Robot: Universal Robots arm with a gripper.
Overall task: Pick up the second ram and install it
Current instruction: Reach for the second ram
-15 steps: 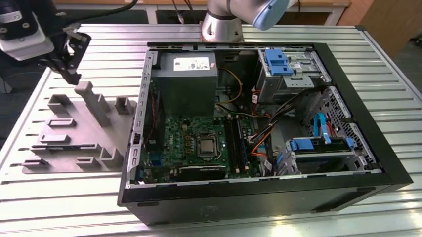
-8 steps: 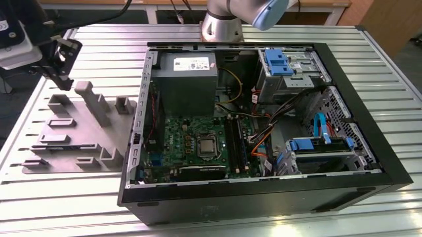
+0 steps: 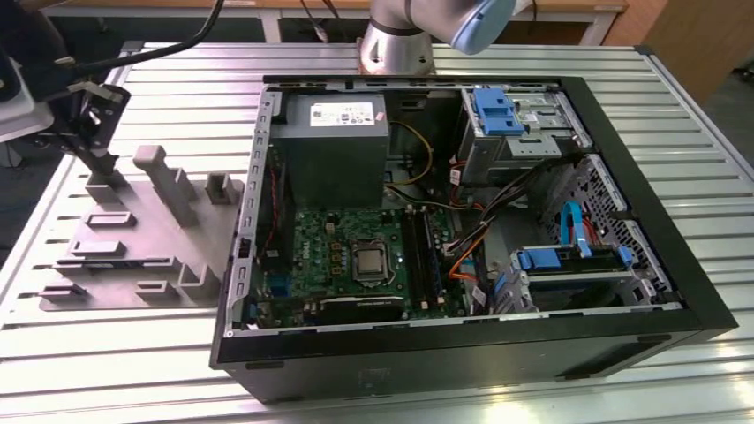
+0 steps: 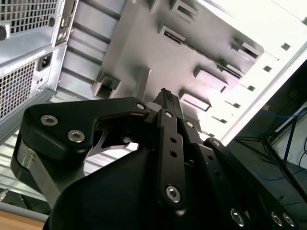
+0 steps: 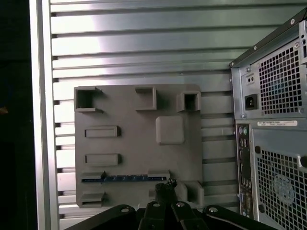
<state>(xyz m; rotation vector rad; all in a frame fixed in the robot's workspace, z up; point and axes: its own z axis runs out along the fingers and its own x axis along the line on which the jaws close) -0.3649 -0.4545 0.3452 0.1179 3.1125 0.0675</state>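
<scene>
Ram on edge in a fixture slot, a blue strip plain in the first wrist view. Tool just beside its end; touching or apart, cannot tell. Second wrist view: fingers drawn together, narrow. Exterior view: tool over fixture on desk, toward the exterior view's left of open case.

Silver cylindrical arm joint with a pale blue rounded cap. Thin black cable trails off the arm. Matte black end effector in both wrist views: flat bar links, rounded knuckles, silver hex-socket screws, small holes down the middle bar.
</scene>
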